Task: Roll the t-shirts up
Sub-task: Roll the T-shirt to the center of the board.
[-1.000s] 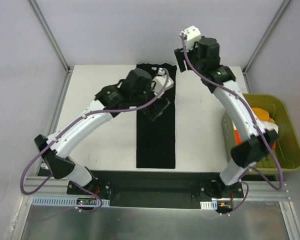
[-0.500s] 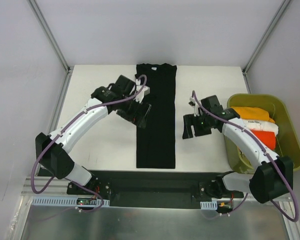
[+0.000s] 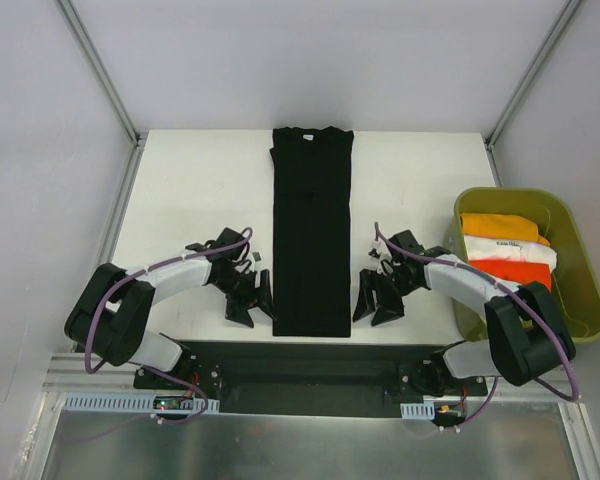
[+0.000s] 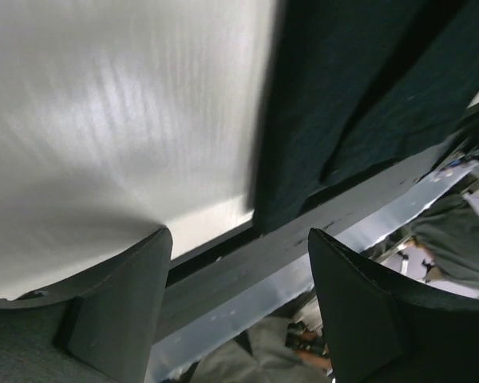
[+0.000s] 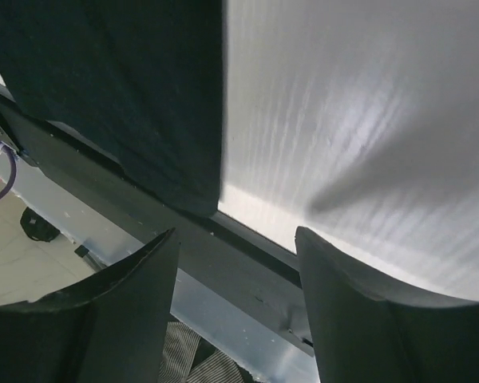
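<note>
- This is a robotics lab test cell, not a home or a shop.
- The left arm [image 3: 165, 280] and right arm [image 3: 470, 285] are bolted to a black base plate [image 3: 310, 365] at 6 o'clock, with a bare aluminium rail [image 3: 310, 398] in front of it.
- Purple cables [image 3: 165, 265] run exposed along both arms.
- The white table [image 3: 200, 190] is boxed in by plain pale panels [image 3: 310, 60] at 9, 12 and 3 o'clock.
- Aluminium frame posts [image 3: 98, 68] slant in from 11 and 1 o'clock.
- An olive-green plastic tub [image 3: 580, 270] stands at 4 o'clock, just beside the table's edge.

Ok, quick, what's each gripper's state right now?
Left gripper: open, holding nothing, by the black tee's near corner.
Right gripper: open, holding nothing, by the tee's other near corner.
</note>
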